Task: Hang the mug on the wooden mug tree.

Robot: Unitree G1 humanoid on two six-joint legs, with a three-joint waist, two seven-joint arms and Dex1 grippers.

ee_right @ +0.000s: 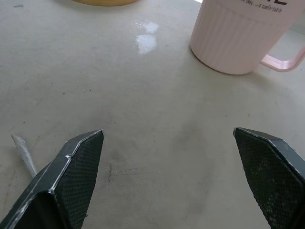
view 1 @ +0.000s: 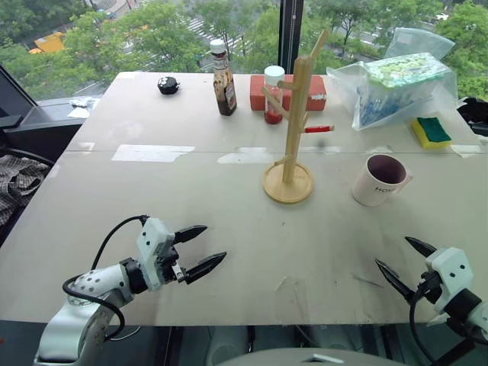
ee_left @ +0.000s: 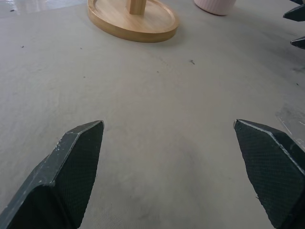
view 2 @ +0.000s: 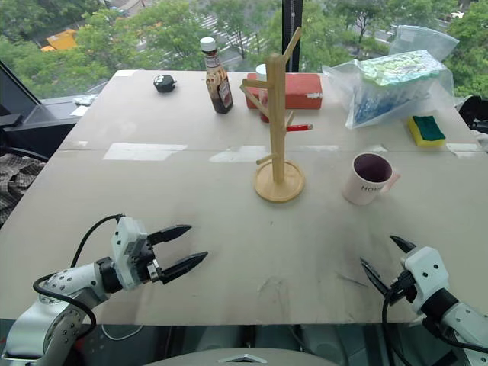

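Mug: the mug (view 1: 378, 180) stands upright on the table (view 1: 191, 229), toward its right edge, just right of the mug tree's base and apart from it; white ribbed ceramic, dark maroon inside, dark lettering on its side, handle turned to the right.
Mug tree: the wooden mug tree (view 1: 293, 122) stands near the table's middle; a pale wood post with slanted pegs, all bare, on a round dished base.
Right gripper: the right gripper (view 1: 402, 263) hovers at the near right corner, pointed toward the mug but well short of it; its two black, textured, pointed fingers are spread wide and hold nothing.
Left gripper: the left gripper (view 1: 200, 250) sits low over the near left part of the table, fingers parted and empty, aimed toward the tree's base.
Table: matte beige, scuffed, with pale tape patches across its middle.
Far edge: a brown sauce bottle (view 1: 223, 78), a white-capped jar (view 1: 274, 95), a red block (view 1: 313, 93), a crinkled clear plastic bag (view 1: 396, 88) and a yellow-green sponge (view 1: 431, 131) at the right.
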